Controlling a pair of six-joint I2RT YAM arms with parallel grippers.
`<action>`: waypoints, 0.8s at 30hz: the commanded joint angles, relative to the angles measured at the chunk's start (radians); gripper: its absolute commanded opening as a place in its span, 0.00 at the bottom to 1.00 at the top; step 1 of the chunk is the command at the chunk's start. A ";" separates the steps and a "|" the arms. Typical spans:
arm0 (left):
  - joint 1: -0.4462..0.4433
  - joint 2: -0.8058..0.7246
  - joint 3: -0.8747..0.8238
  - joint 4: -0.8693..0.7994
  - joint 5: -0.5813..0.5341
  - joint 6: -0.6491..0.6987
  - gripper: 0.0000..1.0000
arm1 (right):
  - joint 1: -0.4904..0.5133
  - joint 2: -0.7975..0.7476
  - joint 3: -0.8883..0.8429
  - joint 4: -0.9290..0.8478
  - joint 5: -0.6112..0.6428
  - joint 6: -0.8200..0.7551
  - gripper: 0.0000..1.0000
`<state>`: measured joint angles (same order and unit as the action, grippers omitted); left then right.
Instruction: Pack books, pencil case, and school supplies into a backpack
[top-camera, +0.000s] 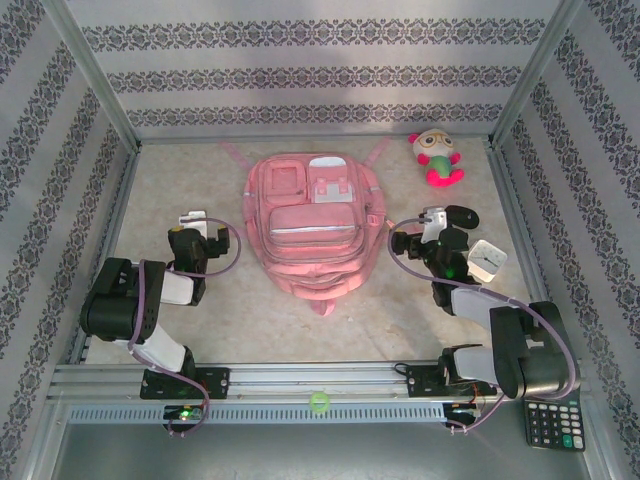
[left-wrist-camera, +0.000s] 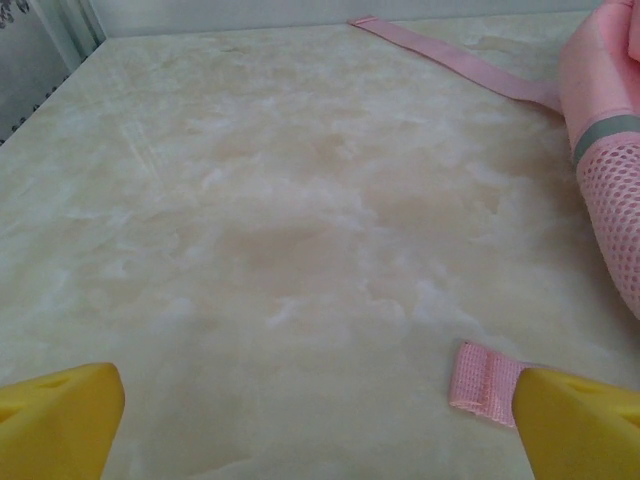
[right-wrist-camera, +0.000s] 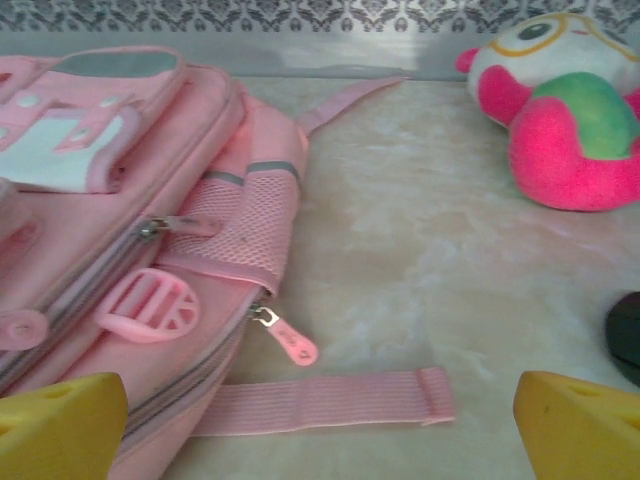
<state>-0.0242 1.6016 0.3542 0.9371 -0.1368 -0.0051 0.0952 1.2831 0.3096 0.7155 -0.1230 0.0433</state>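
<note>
Two grippers: the left gripper (top-camera: 195, 217) and right gripper (top-camera: 432, 216) flank the backpack (top-camera: 305, 225), fingers spread wide with nothing between them — set, I judge, to work on it from both sides.
Backpack: lies flat mid-table (top-camera: 200, 320), front pockets up; the zips look closed, so it probably needs opening first.
Zip pull (right-wrist-camera: 285, 335): hangs off the bag's right flank, just ahead of the right gripper — a likely first grab.
Plush toy (top-camera: 436, 158): far right corner, well apart from the bag.
Calculator (top-camera: 553, 424): near right corner, beside the right arm's base.
</note>
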 joint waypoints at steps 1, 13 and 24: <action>0.006 -0.005 0.015 0.054 0.021 -0.009 0.99 | 0.008 -0.035 -0.021 0.047 0.050 -0.033 0.98; 0.006 -0.005 0.020 0.044 0.028 -0.007 0.99 | -0.112 0.281 -0.011 0.422 -0.095 -0.042 0.98; 0.006 -0.006 0.022 0.040 0.039 -0.004 0.99 | -0.138 0.252 0.052 0.274 -0.118 -0.025 0.98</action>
<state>-0.0242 1.6016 0.3603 0.9367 -0.1085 -0.0048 -0.0376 1.5345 0.3496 0.9554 -0.2054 0.0006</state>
